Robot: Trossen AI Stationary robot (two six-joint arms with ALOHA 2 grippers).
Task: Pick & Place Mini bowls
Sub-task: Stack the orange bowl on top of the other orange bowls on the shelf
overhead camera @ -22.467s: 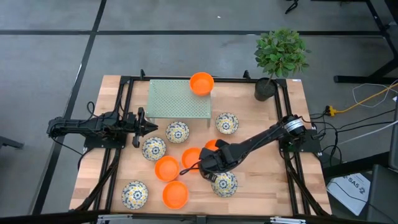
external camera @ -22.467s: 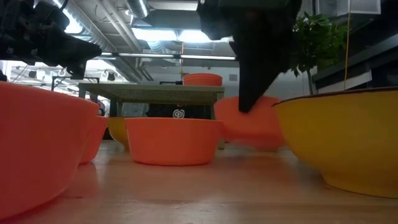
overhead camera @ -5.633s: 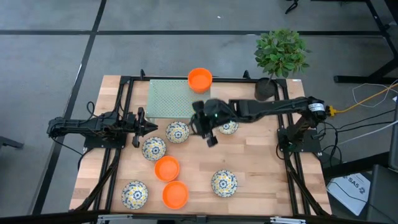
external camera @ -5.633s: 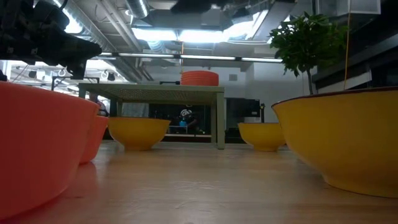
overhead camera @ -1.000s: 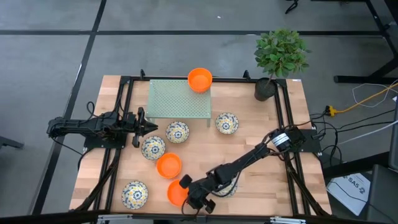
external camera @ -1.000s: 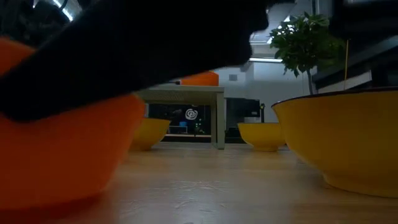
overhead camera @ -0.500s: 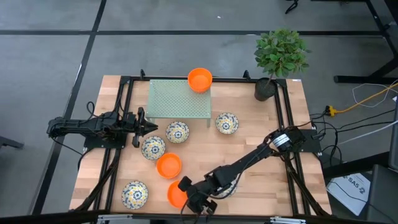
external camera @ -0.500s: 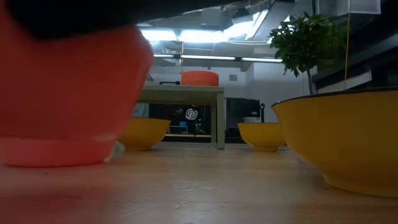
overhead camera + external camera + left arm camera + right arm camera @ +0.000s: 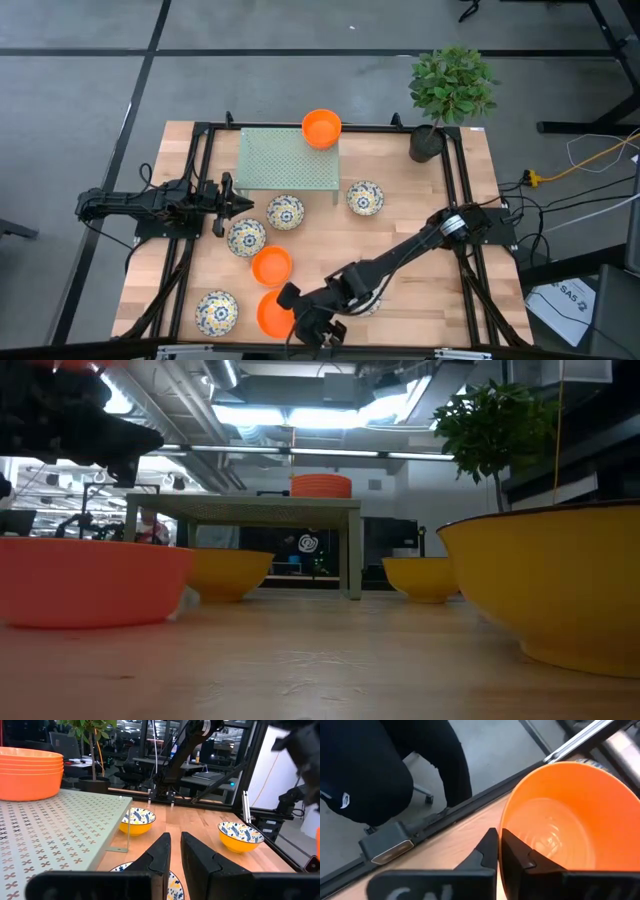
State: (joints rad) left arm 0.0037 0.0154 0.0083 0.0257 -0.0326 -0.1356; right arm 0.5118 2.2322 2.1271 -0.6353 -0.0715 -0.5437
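An orange bowl (image 9: 268,313) is hanging in the right gripper (image 9: 283,305), near the front edge of the table (image 9: 420,240). The two fingers are pinching its rim (image 9: 501,842), one inside the wall and one outside, almost pressed together.

Taking the green perforated stand (image 9: 288,158) as the landmark: the held bowl is sitting well in front of it, toward the table's front-left part. A second orange bowl (image 9: 270,267) is lying between the held one and the stand. A stack of orange bowls (image 9: 322,129) is resting on the stand's back right corner. Just in front of the stand, two patterned bowls are sitting, one (image 9: 285,212) near its front edge and one (image 9: 248,237) a little farther forward and to the left. Another patterned bowl (image 9: 365,198) is sitting off the stand's front right corner. One more (image 9: 216,310) is lying far in front, just left of the held bowl, and another (image 9: 368,297) is showing partly under the right arm.

The left gripper (image 9: 228,203) is waiting left of the stand's front edge, holding nothing, its fingers (image 9: 195,857) standing only a narrow slit apart.

A potted plant (image 9: 450,88) is standing right of the stand, at the table's back corner.
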